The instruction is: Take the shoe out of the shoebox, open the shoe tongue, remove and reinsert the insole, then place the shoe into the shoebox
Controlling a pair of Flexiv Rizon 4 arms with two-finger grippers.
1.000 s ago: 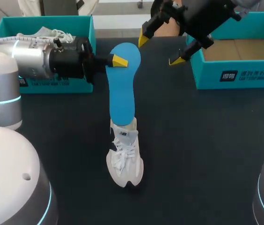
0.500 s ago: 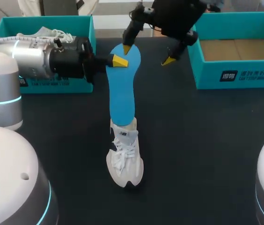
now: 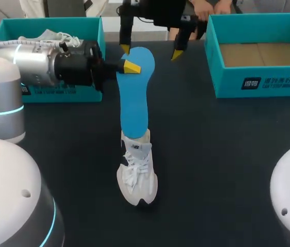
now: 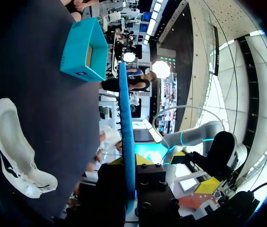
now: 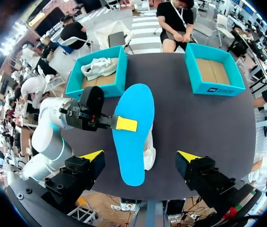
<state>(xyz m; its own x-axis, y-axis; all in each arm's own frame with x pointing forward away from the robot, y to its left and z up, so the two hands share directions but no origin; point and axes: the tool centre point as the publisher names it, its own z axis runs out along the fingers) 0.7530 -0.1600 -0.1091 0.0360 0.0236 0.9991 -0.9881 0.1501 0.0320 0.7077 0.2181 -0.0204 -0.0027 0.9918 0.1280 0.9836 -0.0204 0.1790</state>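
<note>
Presently, the long blue foam insole [image 3: 134, 98] is held in the upper middle of the frame, clamped near its upper end by the left tool [image 3: 129, 66]. Its lower end is well above the white laced sneaker [image 3: 136, 175], which lies on the dark desk [image 3: 227, 154] in the lower middle. That end is outside the shoe. The right tool [image 3: 150, 51] hangs over the insole's top end with its fingers apart, one on each side.

A handover or guided reinsertion is judged to be in hand. The right tool should be centred across the insole's width before it is closed, and the left clamp released only once that grip is firm. The insole should be lined up with the shoe's opening so that its lower end is not buckled. The empty teal cardboard shoebox [image 3: 258, 85] is seen at upper right.
</note>
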